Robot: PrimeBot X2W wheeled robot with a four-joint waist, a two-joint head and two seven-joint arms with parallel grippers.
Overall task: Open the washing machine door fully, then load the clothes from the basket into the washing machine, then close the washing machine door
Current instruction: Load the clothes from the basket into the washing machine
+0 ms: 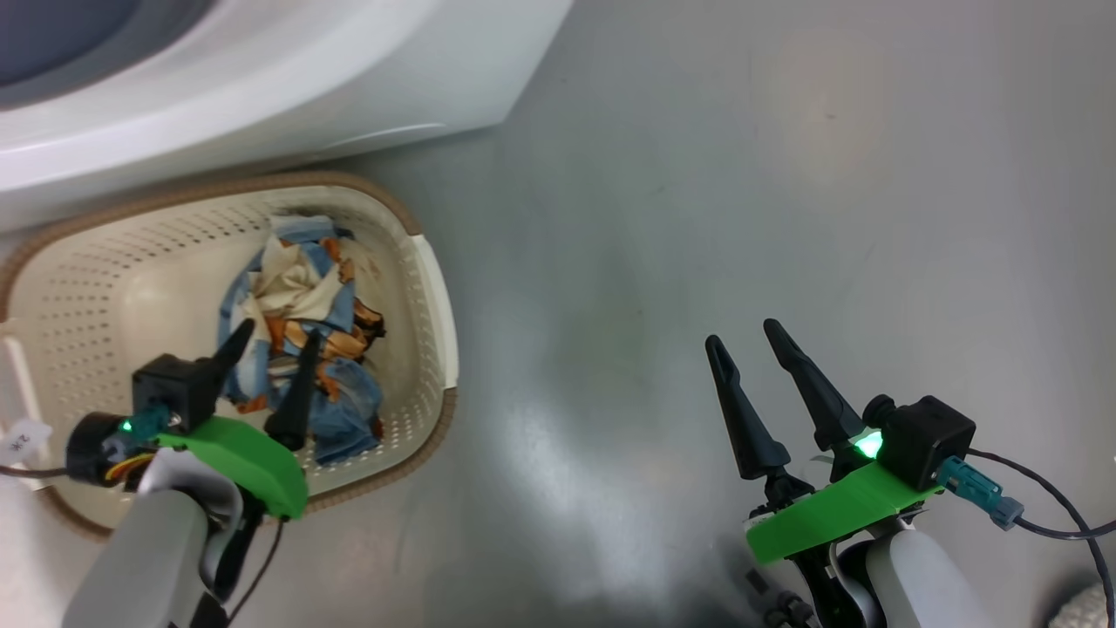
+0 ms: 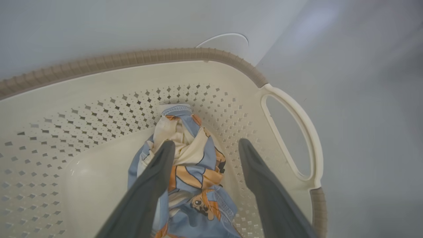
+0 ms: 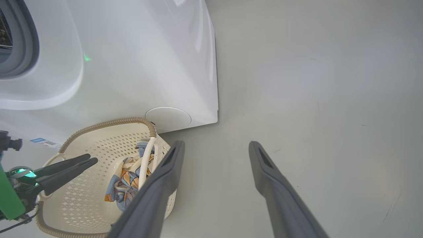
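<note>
The cream basket (image 1: 70, 288) with a brown rim stands on the floor against the white washing machine (image 1: 288, 78). A bundle of blue, orange and cream clothes (image 1: 301, 305) lies at its right end. My left gripper (image 1: 279, 336) is open just over the bundle. In the left wrist view the clothes (image 2: 190, 165) lie between and below the spread fingers of the left gripper (image 2: 206, 143), inside the basket (image 2: 132, 59). My right gripper (image 1: 743, 336) is open and empty over bare floor to the right. The washing machine door is out of view.
The grey gasket (image 3: 23, 49) of the washer's opening shows at the left edge of the right wrist view. A round cover (image 3: 168, 118) sits low on the front of the washing machine (image 3: 132, 66). Glossy grey floor (image 1: 785, 174) spreads right of the basket.
</note>
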